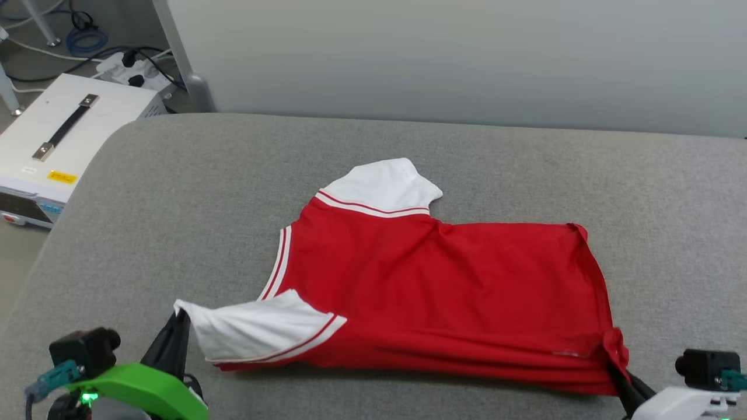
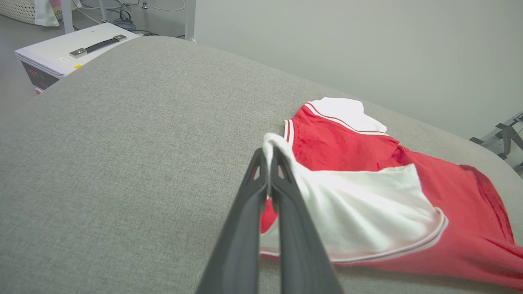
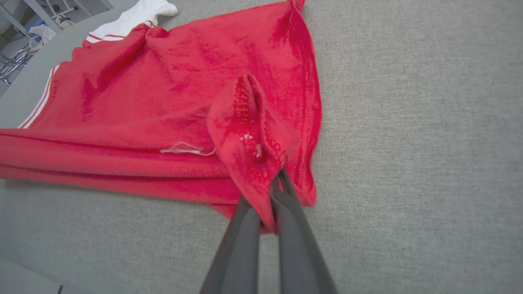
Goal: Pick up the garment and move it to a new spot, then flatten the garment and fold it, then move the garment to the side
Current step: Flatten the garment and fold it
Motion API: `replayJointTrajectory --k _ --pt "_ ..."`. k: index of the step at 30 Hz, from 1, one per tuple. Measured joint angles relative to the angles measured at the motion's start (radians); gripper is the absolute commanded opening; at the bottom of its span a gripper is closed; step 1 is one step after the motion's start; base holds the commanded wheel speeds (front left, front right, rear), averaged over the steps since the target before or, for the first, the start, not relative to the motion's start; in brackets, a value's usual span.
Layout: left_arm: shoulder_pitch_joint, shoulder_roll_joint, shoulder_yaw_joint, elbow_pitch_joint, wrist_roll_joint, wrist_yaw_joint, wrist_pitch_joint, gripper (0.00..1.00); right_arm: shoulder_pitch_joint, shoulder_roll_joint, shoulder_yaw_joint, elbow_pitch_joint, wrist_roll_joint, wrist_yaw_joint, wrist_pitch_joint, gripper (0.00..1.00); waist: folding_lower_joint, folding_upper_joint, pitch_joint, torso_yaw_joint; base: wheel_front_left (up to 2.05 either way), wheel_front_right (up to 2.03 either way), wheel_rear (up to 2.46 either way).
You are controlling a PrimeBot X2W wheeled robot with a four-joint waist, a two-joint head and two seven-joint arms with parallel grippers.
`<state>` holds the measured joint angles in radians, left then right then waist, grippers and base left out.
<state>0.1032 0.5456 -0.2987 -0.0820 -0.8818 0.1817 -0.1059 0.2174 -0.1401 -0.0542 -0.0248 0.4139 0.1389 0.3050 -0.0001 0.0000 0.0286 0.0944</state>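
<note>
Stretching from the pale wall panel [image 1: 467, 58] to the near edge, the grey padded surface [image 1: 175, 204] carries the shirt [image 1: 437, 280], which lies lengthwise about the middle and toward the near edge, neck end toward the left edge and bottom toward the right edge, plain red face up. Its body rests mostly flat, while the near long side is gathered into several stacked folds along its whole length. The far white sleeve [image 1: 379, 186] lies spread toward the back edge; the near white sleeve [image 1: 257, 329] is drawn out toward the near left corner. The left gripper [image 1: 180, 319] is clenched on the tip of that sleeve, and the right gripper [image 1: 614, 366] is clenched on a small bunched corner of the hem [image 3: 249, 134] toward the near right corner. My reading is that the step in hand is moving the shirt by these two points, with flattening and folding not yet done. The main risk sits on the right: only a little wad of hem is pinched, so a firm pull could slip it free and drop that end. On the left the hold is on the sleeve alone, so tension would likely stretch the sleeve before the body follows, skewing the shirt. The rough cloth surface may also drag on the resting part and deepen the folds, and an uneven lift by the two arms would twist them.
</note>
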Motion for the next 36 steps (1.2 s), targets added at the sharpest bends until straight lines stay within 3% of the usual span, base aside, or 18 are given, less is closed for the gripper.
replayJointTrajectory --k 10,23,24,25,26,27,36 --pt "-0.274 -0.041 -0.058 0.216 0.030 -0.109 0.023 0.00 -0.184 -0.020 0.027 0.021 -0.028 0.000 0.003 0.00 0.0000 0.0000 0.130 -0.025 0.00 0.00 0.00" --pt "-0.437 -0.117 -0.157 0.537 0.036 -0.240 0.073 0.00 -0.200 -0.013 0.030 0.075 -0.059 0.000 0.053 0.00 0.0001 0.0000 0.243 -0.041 0.00 0.00 0.00" --pt "-0.444 -0.122 -0.166 0.555 0.035 -0.249 0.086 0.00 -0.200 -0.011 0.031 0.074 -0.058 0.000 0.053 0.20 0.0001 0.0000 0.242 -0.042 0.00 0.00 0.00" --pt "-0.449 -0.124 -0.171 0.566 0.034 -0.254 0.091 0.27 -0.201 -0.008 0.031 0.074 -0.058 0.000 0.052 0.48 0.0001 0.0000 0.240 -0.042 0.00 0.00 0.00" --pt "-0.457 -0.126 -0.174 0.579 0.031 -0.260 0.095 0.56 -0.201 -0.007 0.032 0.074 -0.058 0.000 0.046 0.96 0.0001 0.0000 0.237 -0.043 0.00 0.00 0.00" --pt "-0.463 -0.129 -0.176 0.591 0.029 -0.265 0.097 1.00 -0.201 -0.008 0.034 0.074 -0.058 0.000 0.036 1.00 0.0001 0.0000 0.233 -0.042 0.00 0.00 0.00" --pt "-0.487 -0.122 -0.144 0.656 0.033 -0.246 0.014 1.00 -0.200 -0.007 0.033 0.042 -0.052 0.000 -0.162 1.00 0.0001 0.0000 0.175 -0.033 0.00 0.00 0.00"
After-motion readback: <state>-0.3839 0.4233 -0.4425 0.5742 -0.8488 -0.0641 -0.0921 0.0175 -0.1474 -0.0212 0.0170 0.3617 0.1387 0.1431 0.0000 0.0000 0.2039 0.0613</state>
